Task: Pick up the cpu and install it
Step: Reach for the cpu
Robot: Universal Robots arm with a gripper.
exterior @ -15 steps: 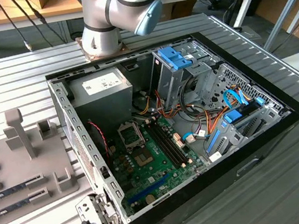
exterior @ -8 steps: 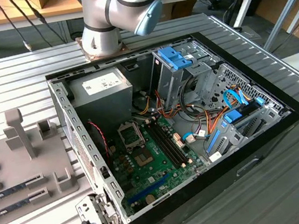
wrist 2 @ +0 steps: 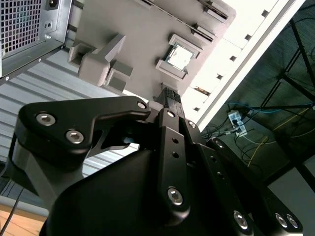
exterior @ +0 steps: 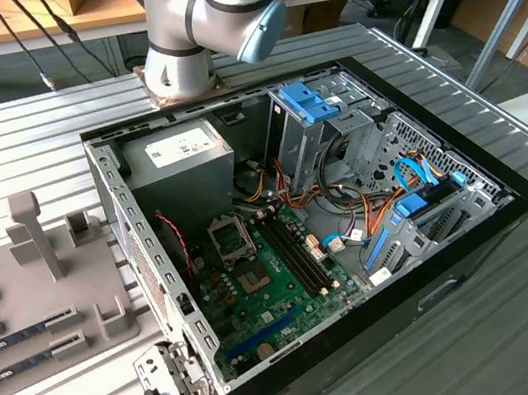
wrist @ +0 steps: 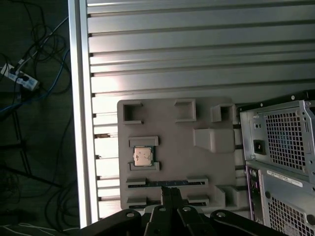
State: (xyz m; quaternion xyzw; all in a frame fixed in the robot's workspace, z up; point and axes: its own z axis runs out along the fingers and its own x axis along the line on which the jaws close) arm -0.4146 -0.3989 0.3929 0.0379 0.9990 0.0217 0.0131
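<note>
1. My gripper has its fingers pressed together with nothing between them, and it hangs above the grey tray.
2. The cpu lies flat in its square pocket on that tray, silvery side up, near my fingertips but apart from them.
3. A memory stick lies in a slot just beside the cpu.
4. The open computer case stands beside the tray on the ribbed metal table.

cpu: on holder plate | plate: exterior view's left of computer case, on table
</note>
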